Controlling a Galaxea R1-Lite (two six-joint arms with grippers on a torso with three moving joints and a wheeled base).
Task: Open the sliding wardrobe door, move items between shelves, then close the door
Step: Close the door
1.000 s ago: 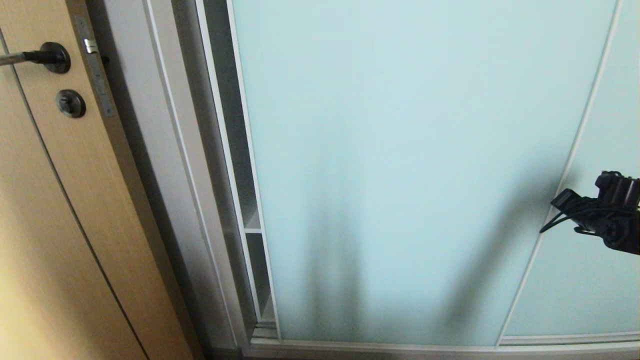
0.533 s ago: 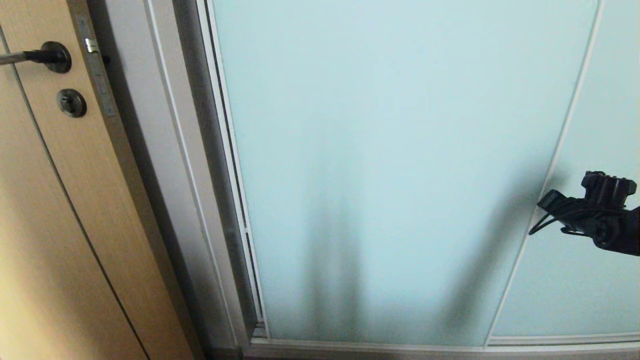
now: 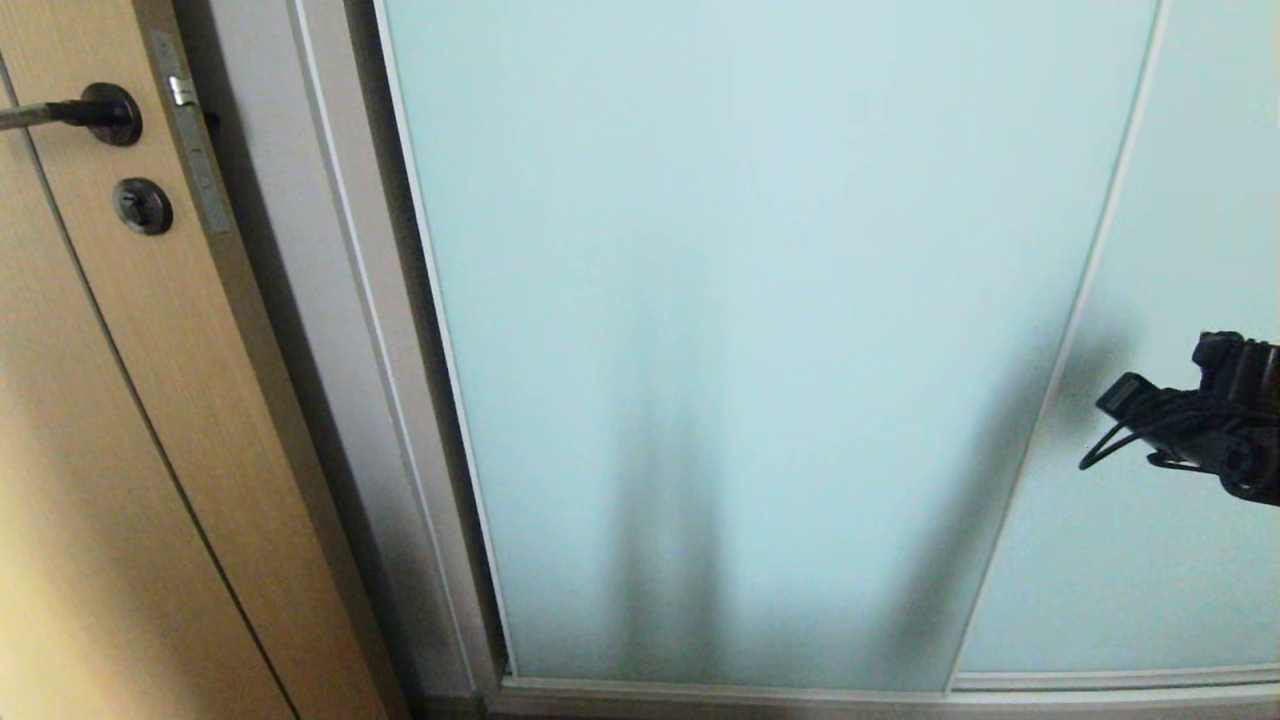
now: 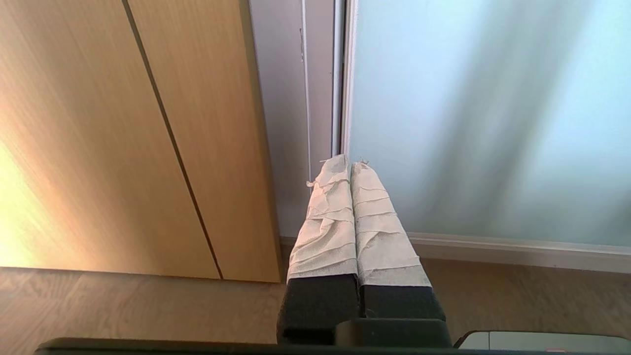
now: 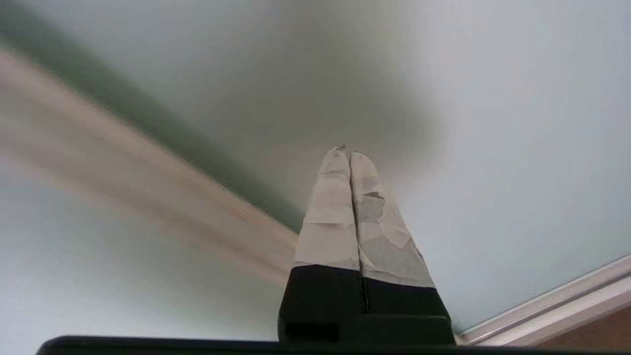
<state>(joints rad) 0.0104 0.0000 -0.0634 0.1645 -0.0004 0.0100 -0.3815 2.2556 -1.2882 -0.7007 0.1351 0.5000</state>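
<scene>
Tan wooden door (image 3: 150, 420), black handle (image 3: 95, 113)

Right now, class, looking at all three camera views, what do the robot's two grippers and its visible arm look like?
The left gripper has two tapered fingers wrapped in wrinkled off-white tape above a black base. The right gripper matches it, though its tape looks patchy and peeling. In the head view, the right arm is black and blocky, with a thin black cable looping below it.
</scene>
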